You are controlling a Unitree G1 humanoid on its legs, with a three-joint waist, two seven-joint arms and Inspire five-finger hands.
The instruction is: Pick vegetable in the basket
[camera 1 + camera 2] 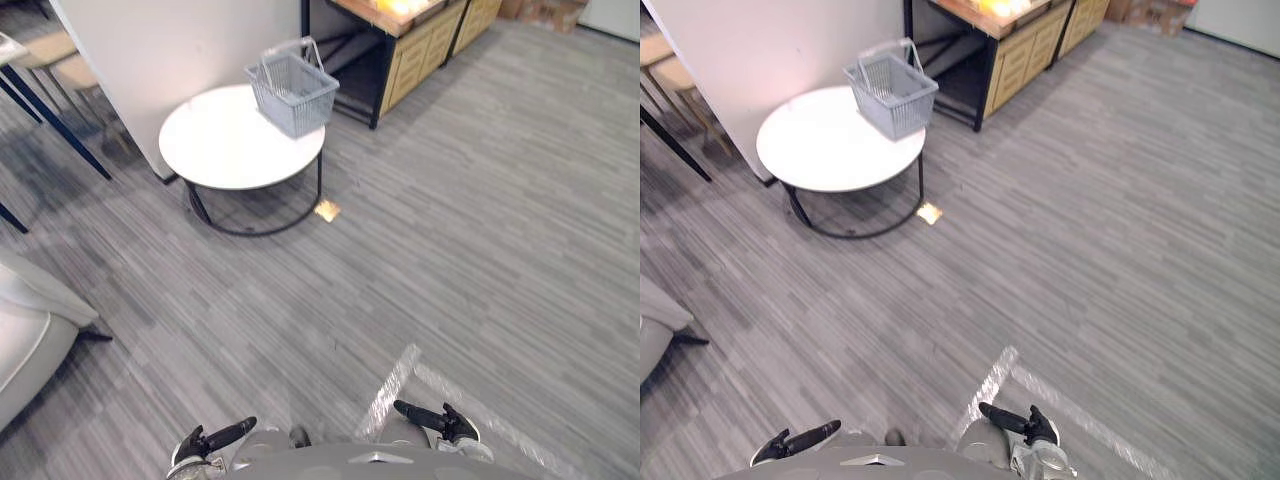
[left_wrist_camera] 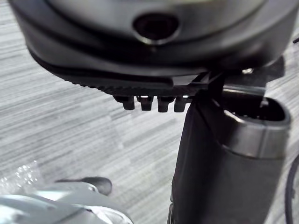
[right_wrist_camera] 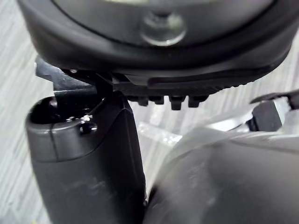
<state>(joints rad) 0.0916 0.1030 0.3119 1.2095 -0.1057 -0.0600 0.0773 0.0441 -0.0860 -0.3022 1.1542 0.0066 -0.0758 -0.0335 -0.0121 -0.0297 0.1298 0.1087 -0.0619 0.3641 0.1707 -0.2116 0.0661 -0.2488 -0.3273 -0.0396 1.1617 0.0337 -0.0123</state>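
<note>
A grey wire basket [image 1: 293, 92] with its handle raised stands on the far right edge of a round white table [image 1: 215, 150], well ahead of me and to the left. From here its inside looks empty. My left hand [image 1: 215, 440] and right hand [image 1: 435, 418] hang low near my body, far from the table, with nothing in them. In the left wrist view the fingers [image 2: 149, 102] are straight beside the thumb [image 2: 224, 177]. The right wrist view shows the right hand's thumb [image 3: 88, 163] and relaxed fingers [image 3: 170, 100] above bare floor.
Grey striped floor lies between me and the table. A white partition [image 1: 170, 40] stands behind the table, with a wooden cabinet [image 1: 420, 40] to its right. A white sofa [image 1: 25, 340] sits at the left. A small tan scrap [image 1: 327, 210] and tape [image 1: 395, 385] mark the floor.
</note>
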